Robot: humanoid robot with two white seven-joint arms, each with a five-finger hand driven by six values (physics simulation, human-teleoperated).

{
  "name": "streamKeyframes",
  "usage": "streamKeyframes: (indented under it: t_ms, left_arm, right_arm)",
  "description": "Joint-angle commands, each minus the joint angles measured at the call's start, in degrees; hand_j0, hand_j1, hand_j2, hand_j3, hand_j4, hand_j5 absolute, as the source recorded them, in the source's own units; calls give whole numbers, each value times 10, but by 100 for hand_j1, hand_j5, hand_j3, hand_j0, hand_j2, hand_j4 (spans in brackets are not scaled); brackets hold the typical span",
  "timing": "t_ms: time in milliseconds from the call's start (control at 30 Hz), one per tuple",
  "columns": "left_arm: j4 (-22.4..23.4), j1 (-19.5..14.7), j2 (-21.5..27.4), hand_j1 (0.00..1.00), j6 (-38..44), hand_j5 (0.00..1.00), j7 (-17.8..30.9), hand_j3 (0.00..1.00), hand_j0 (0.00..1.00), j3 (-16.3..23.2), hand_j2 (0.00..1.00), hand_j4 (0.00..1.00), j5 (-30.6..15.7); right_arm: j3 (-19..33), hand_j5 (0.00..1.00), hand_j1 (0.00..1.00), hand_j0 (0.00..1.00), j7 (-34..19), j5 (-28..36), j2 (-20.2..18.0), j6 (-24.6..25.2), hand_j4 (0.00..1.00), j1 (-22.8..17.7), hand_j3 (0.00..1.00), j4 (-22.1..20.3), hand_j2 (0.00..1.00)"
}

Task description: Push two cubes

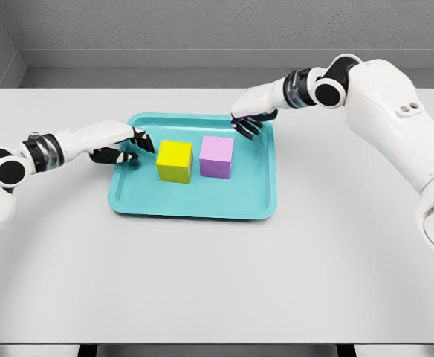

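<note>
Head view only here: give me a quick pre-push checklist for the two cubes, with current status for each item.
1. Both cubes on the teal tray: ok; yellow cube and purple cube sit side by side with a narrow gap.
2. Left robot hand beside the yellow cube's left face: ok, close, small gap visible.
3. Right robot hand lined up with the purple cube: not ok; it sits behind and to the right.
4. Hands holding nothing: ok, fingers relaxed.
5. Contact with either cube: cannot tell for certain; looks apart.
</note>
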State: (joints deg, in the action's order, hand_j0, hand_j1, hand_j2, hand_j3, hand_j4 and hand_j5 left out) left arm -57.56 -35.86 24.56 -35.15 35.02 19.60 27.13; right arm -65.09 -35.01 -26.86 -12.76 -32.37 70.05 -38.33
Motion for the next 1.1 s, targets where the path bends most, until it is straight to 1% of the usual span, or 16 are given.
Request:
streamKeyframes:
  t_ms: [0, 33, 100, 133, 200, 267, 400, 467, 500, 700, 1067]
  left_arm:
    - [0, 0, 5, 55, 1, 55, 0, 55, 55, -2, 55, 55, -9]
    - [0, 0, 9, 55, 1, 55, 0, 55, 55, -2, 55, 55, -9]
    - [0, 2, 14, 55, 1, 55, 0, 55, 55, -2, 55, 55, -9]
    - [0, 3, 14, 55, 1, 55, 0, 55, 55, -2, 55, 55, -10]
    - [-1, 3, 12, 55, 1, 55, 0, 55, 55, 0, 55, 55, -13]
    - [0, 3, 8, 55, 1, 55, 0, 55, 55, 4, 55, 55, -10]
    - [6, 2, 1, 55, 1, 55, 0, 55, 55, 6, 55, 55, -8]
    - [25, 2, -1, 55, 1, 55, 0, 55, 55, 6, 55, 55, -8]
    - [25, 1, -1, 55, 1, 55, 0, 55, 55, 6, 55, 55, -8]
    - [25, 0, -2, 54, 1, 54, 0, 54, 54, 5, 54, 54, -9]
    - [19, 0, -20, 54, 1, 54, 0, 54, 54, 6, 54, 54, -9]
  right_arm:
    - [1, 13, 13, 13, 0, -18, 8, 10, 13, 0, 13, 2, 13]
    - [1, 13, 13, 13, 0, -22, 15, 20, 13, 0, 13, 9, 13]
    - [1, 13, 13, 13, 0, -34, 20, 23, 13, 0, 13, 11, 13]
    - [1, 13, 13, 13, 0, -47, 27, 25, 13, 0, 13, 12, 13]
    - [1, 13, 13, 13, 0, -48, 31, 26, 13, 1, 13, 12, 13]
    - [1, 13, 13, 13, 0, -63, 38, 31, 13, 1, 13, 11, 13]
    - [0, 13, 13, 13, 0, -64, 44, 30, 13, 1, 13, 11, 13]
    - [-6, 13, 13, 13, 0, -64, 46, 30, 13, 1, 13, 10, 13]
    - [-6, 13, 13, 13, 0, -64, 48, 30, 13, 1, 13, 10, 13]
    - [-7, 13, 13, 13, 0, -64, 48, 29, 13, 1, 13, 10, 13]
    - [-12, 13, 13, 13, 0, -64, 53, 29, 13, 1, 13, 10, 13]
